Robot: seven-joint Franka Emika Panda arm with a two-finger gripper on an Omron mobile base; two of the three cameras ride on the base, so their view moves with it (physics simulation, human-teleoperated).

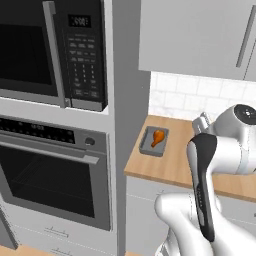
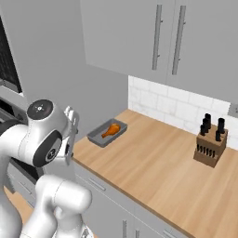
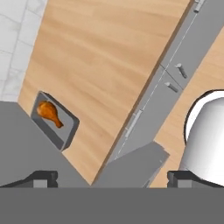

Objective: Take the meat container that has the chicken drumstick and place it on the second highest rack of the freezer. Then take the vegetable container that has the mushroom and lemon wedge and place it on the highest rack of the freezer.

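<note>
One shallow grey rectangular meat container (image 1: 154, 141) holding an orange-brown chicken drumstick (image 1: 158, 137) sits on the light wooden countertop (image 2: 153, 162), nearer the tiled wall than its front edge and just beside the tall grey cabinet wall, so the first step, fetching it, looks not yet begun. The two-finger gripper (image 3: 112, 179) hangs well above and apart from it with its dark fingertips (image 3: 43, 179) spread wide and nothing between them. By my judgement the next move calls for lowering over the tray's rim and closing on one wall.
</note>
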